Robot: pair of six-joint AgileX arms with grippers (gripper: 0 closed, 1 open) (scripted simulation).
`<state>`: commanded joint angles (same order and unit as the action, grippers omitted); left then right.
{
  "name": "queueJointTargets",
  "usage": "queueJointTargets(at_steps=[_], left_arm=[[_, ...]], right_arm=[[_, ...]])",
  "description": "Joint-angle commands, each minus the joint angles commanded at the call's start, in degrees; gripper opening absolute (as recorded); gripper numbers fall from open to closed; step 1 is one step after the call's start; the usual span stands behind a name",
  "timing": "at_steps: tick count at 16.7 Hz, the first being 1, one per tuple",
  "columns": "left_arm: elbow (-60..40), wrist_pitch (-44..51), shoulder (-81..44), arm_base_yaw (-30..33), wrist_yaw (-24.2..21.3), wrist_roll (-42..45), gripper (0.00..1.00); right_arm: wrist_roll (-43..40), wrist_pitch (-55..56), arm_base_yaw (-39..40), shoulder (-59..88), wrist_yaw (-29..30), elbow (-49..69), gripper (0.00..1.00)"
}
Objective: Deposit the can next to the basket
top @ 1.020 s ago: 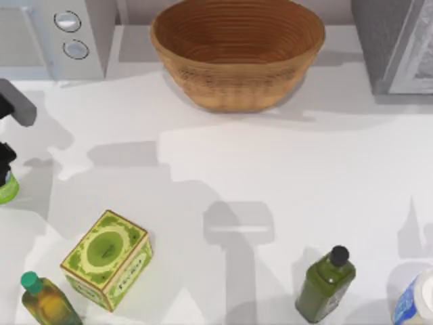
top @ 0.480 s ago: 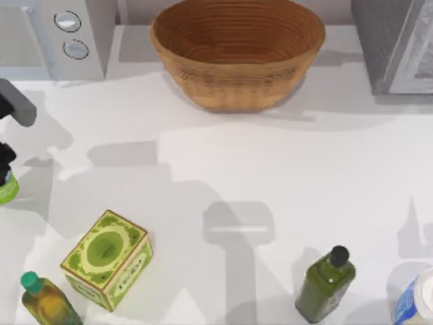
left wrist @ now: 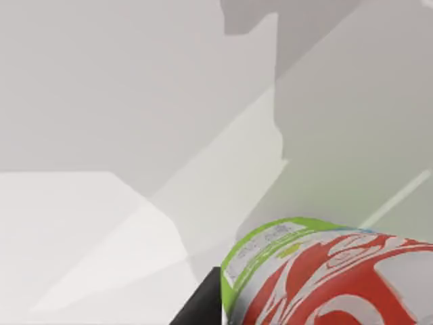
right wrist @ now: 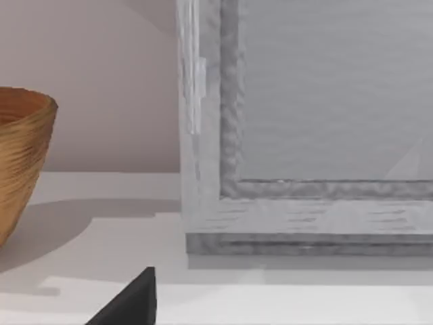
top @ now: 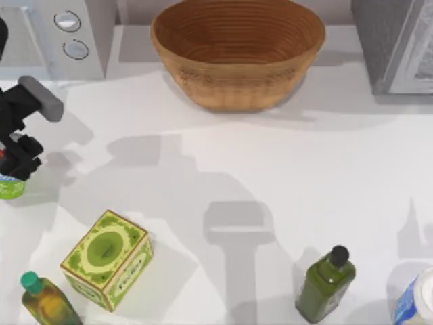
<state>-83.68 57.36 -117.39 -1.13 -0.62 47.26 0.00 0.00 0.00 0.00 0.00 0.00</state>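
The can (top: pixel 9 187) is at the table's far left edge, its lime-green base showing under my left gripper (top: pixel 19 161), which is shut on it. In the left wrist view the can (left wrist: pixel 325 277) looms close, red-and-white label with a green band, and a black finger (left wrist: pixel 203 305) lies against its side. The basket (top: pixel 237 54), a wide tan wicker bowl, stands at the back middle, far to the right of the can; its rim (right wrist: pixel 20 156) also shows in the right wrist view. A dark tip of my right gripper (right wrist: pixel 128 308) shows beside a grey appliance.
A green box (top: pixel 106 259) and a green-capped bottle (top: pixel 44 301) sit front left. A dark green bottle (top: pixel 325 284) and a blue-and-white container (top: pixel 416 301) sit front right. Grey appliances stand at back left (top: pixel 61 34) and back right (top: pixel 399 40).
My left arm has swung to the right, further into the top view, and the can under its gripper has shifted slightly with it. Nothing else has moved.
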Motion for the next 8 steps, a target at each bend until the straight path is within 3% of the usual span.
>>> queueJointTargets(at_steps=[3, 8], left_arm=[[-3.3, 0.2, -4.4, 8.3, -0.7, -10.8, 0.00], [-12.8, 2.9, -12.6, 24.8, -1.7, -37.9, 0.00]], right_arm=[[0.0, 0.0, 0.0, 0.0, 0.0, 0.0, 1.00], [0.0, 0.0, 0.0, 0.0, 0.0, 0.0, 1.00]])
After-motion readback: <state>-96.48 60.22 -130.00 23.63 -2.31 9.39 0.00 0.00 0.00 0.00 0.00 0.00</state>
